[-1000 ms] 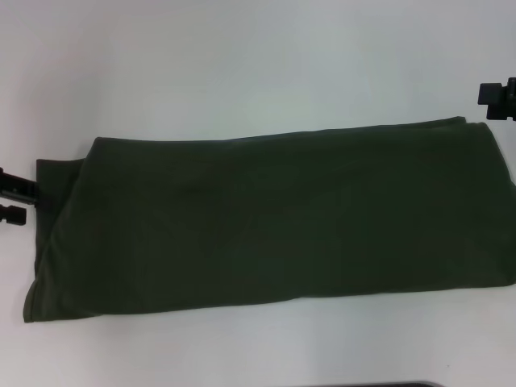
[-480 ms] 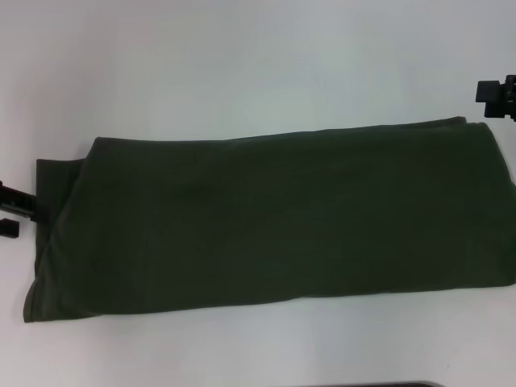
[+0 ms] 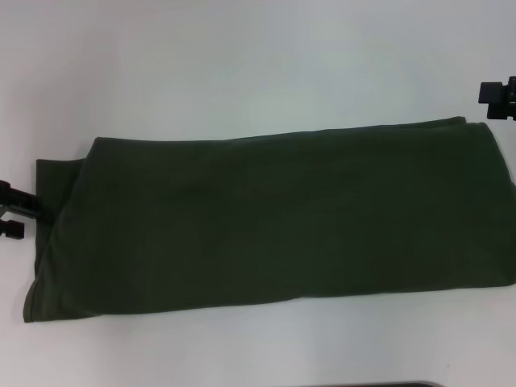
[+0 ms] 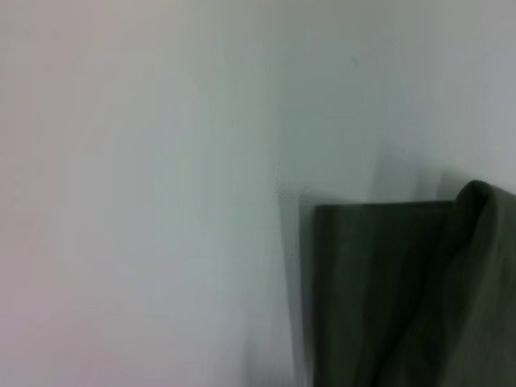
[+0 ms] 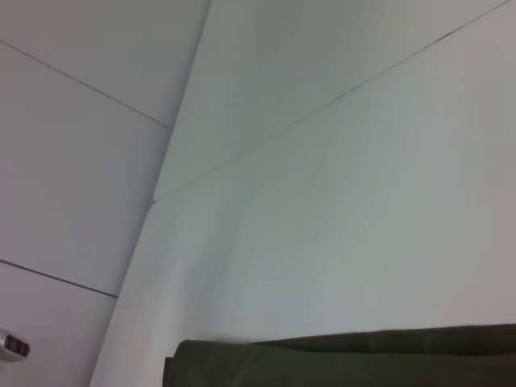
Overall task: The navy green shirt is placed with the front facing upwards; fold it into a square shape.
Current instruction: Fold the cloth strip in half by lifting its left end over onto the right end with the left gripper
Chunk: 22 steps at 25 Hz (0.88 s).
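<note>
Shirt: the shirt lies flat on the white table as a long dark band, folded lengthwise. I see no sleeves and no lettering, and it stretches nearly from one side of the head view to the other.
Left gripper: my left gripper sits at the shirt's left end, just beside the edge. Two dark fingers stand apart, with nothing between them that I can see.
Change: over the last second those fingers shift down a little beside the hem, while the cloth stays as it was. I read that as lining up for a grab, not a fold in progress.
Meaning: the band is far from square; my judgement is that the ends must yet come over the middle.
Left wrist: shows the shirt's corner close by.
Right gripper: my right gripper hangs beyond the far right corner, clear of the cloth. I cannot tell how its fingers stand.
</note>
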Motion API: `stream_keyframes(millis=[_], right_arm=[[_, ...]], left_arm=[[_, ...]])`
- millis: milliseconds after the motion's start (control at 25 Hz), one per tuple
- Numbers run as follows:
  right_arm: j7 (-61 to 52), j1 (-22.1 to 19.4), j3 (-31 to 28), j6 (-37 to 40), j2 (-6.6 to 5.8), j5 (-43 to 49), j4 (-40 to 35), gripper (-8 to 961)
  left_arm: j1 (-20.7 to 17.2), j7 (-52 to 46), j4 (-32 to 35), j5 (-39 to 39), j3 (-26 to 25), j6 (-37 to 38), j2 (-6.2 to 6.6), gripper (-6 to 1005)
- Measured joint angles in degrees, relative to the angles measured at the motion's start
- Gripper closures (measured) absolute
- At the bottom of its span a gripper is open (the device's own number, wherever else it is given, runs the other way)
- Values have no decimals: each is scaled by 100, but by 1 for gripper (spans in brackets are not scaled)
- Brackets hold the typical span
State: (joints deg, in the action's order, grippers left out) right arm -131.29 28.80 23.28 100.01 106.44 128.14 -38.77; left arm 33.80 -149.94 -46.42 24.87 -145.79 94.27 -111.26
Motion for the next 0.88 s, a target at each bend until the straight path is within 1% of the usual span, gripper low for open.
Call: stream_keyframes(millis=[360, 880], right_arm=[[2, -5, 0, 0, -2, 0, 3, 296], [-2, -6, 6, 0, -2, 0, 1, 296]], left_arm=[[3, 0, 2, -9, 66, -101, -57, 396], [3, 0, 2, -18, 68, -120, -76, 397]])
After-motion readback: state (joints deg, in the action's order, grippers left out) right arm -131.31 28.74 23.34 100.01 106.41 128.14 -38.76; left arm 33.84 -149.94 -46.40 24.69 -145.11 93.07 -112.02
